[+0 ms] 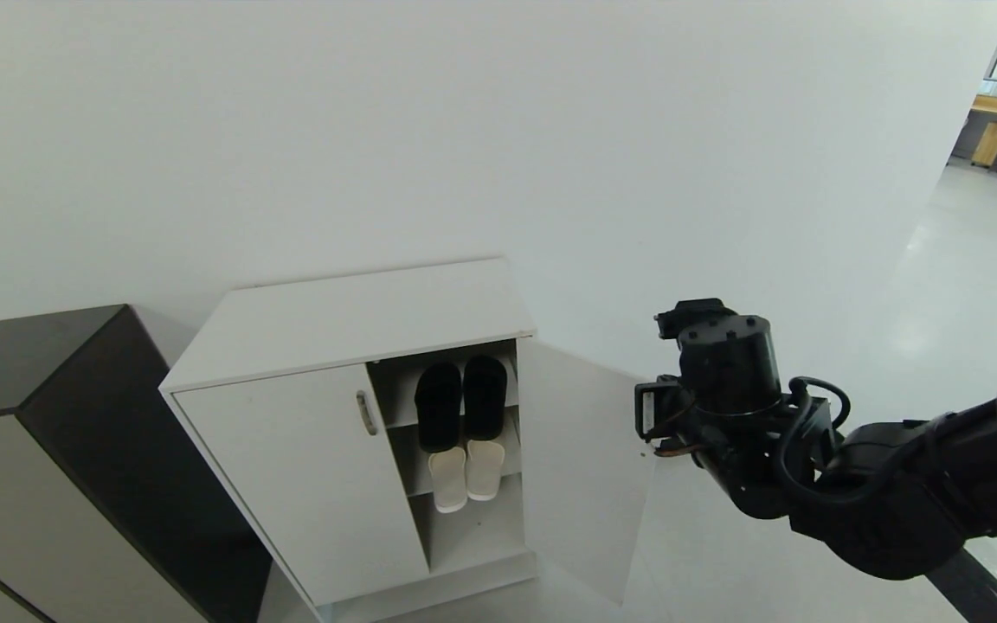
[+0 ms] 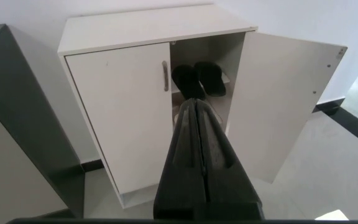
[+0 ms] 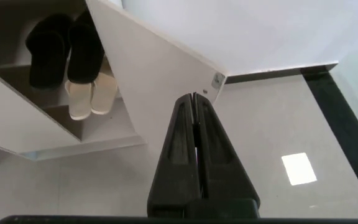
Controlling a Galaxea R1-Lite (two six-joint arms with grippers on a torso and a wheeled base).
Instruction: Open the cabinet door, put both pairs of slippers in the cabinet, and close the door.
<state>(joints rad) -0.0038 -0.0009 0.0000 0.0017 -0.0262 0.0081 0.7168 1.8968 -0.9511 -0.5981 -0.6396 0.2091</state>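
Black slippers and white slippers sit shelved in the cabinet, so only shutting its open door remains, my right gripper clenched empty beside its edge.

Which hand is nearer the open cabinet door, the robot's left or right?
Right. The right hand is at the open door, by its free edge; the left hand is farther back, facing the cabinet front.
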